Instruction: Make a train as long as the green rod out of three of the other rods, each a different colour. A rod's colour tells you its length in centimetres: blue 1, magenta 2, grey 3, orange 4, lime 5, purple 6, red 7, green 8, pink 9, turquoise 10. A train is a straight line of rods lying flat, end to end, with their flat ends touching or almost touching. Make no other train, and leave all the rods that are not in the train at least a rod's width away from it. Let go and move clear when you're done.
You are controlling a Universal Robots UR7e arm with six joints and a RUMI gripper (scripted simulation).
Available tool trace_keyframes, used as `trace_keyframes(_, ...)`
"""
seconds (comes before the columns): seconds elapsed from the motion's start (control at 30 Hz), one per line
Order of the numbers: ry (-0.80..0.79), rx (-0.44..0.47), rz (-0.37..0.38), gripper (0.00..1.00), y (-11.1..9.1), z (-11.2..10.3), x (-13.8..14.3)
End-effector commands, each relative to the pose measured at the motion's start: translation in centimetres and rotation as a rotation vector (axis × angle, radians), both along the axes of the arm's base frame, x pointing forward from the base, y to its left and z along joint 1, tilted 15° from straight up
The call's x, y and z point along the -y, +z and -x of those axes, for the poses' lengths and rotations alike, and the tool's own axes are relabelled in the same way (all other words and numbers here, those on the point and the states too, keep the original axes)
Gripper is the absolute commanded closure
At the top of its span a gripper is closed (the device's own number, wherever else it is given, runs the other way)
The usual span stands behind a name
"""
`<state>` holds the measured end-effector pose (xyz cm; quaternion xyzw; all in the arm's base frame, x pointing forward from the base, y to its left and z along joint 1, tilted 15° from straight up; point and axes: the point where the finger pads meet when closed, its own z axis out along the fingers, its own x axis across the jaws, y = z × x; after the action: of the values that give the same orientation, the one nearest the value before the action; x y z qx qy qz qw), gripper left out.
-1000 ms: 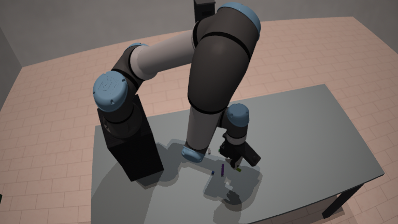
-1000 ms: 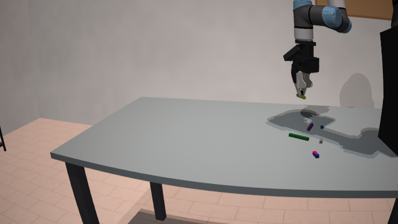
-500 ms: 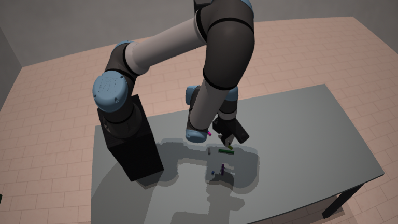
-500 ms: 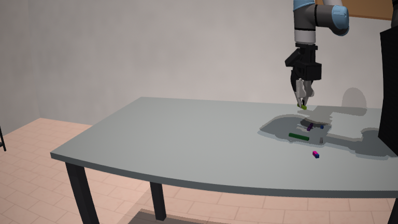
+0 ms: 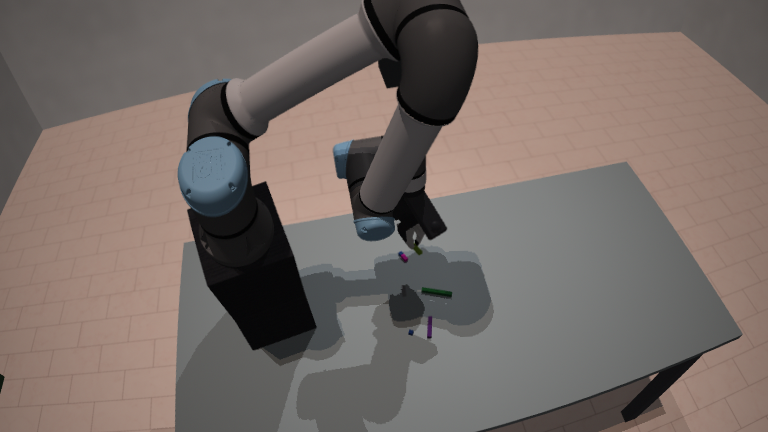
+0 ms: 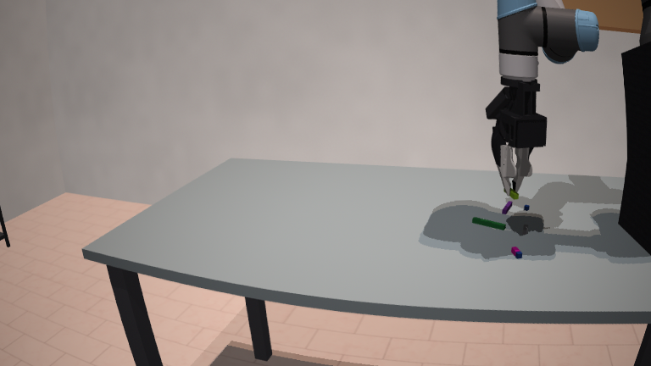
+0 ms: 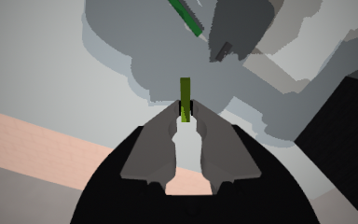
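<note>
My gripper (image 5: 416,242) (image 6: 512,188) (image 7: 185,101) is shut on the lime rod (image 5: 418,249) (image 6: 514,194) (image 7: 185,93) and holds it a little above the table, the rod sticking out past the fingertips. The green rod (image 5: 436,291) (image 6: 488,223) (image 7: 185,18) lies flat just ahead of it. A magenta rod (image 5: 404,258) (image 6: 514,250) lies with a blue rod (image 5: 399,253) (image 6: 518,254) touching its end, near the robot's base. A purple rod (image 5: 429,326) (image 6: 507,207) and a second blue rod (image 5: 411,332) (image 6: 526,207) lie beyond the green rod. A grey rod (image 6: 525,229) (image 7: 224,50) lies in shadow beside the green rod.
The grey table (image 5: 566,268) (image 6: 287,218) carries all the rods in one small cluster near the robot's black base (image 5: 254,291). The arm's shadow covers that cluster. The table's edges are far from the rods.
</note>
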<state>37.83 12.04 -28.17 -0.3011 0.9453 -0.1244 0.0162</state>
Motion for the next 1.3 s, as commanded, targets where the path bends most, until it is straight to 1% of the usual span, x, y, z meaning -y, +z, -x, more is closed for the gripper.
trace_keyframes(0.0, -0.019, 0.006, 0.007, 1.0, -0.3, 0.6, -1.1)
trace_keyframes(0.53, -0.02, 0.006, 0.007, 1.0, -0.3, 0.7, -1.2)
trace_keyframes(0.7, -0.02, 0.006, 0.007, 1.0, -0.7, 0.6, -1.1)
trace_keyframes(0.93, -0.02, 0.006, 0.007, 1.0, -2.7, 0.4, -0.6)
trace_keyframes(1.0, -0.02, 0.006, 0.007, 1.0, -2.7, 0.4, -0.6)
trace_keyframes(1.27, -0.02, 0.006, 0.007, 1.0, -6.1, 0.0, 0.2)
